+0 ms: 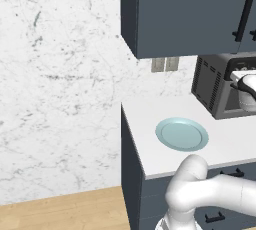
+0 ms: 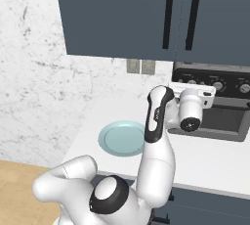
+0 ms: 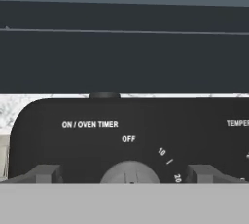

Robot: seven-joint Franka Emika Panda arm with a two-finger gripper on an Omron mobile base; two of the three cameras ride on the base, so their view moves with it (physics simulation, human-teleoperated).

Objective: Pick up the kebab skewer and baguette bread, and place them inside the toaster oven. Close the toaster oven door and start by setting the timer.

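The toaster oven [image 2: 222, 109] stands at the back right of the counter, and its slotted side [image 1: 207, 86] faces left. Its glass door [image 2: 222, 120] looks closed against the front. My hand [image 2: 191, 102] is raised in front of the left end of the black control strip [image 2: 229, 79]. In the hand view my gripper [image 3: 125, 174] is open, one fingertip [image 3: 46, 173] on each side of the round timer knob [image 3: 130, 172]. "ON / OVEN TIMER" and "OFF" are printed above the knob. The kebab skewer and the baguette bread are out of view.
A pale blue plate [image 1: 182, 134] lies bare on the white counter [image 1: 145, 119], left of the oven. Dark upper cabinets [image 2: 146, 13] hang just above the oven. Two more knobs [image 2: 218, 86] sit further right on the strip. The counter ends at its left edge [image 1: 124, 124].
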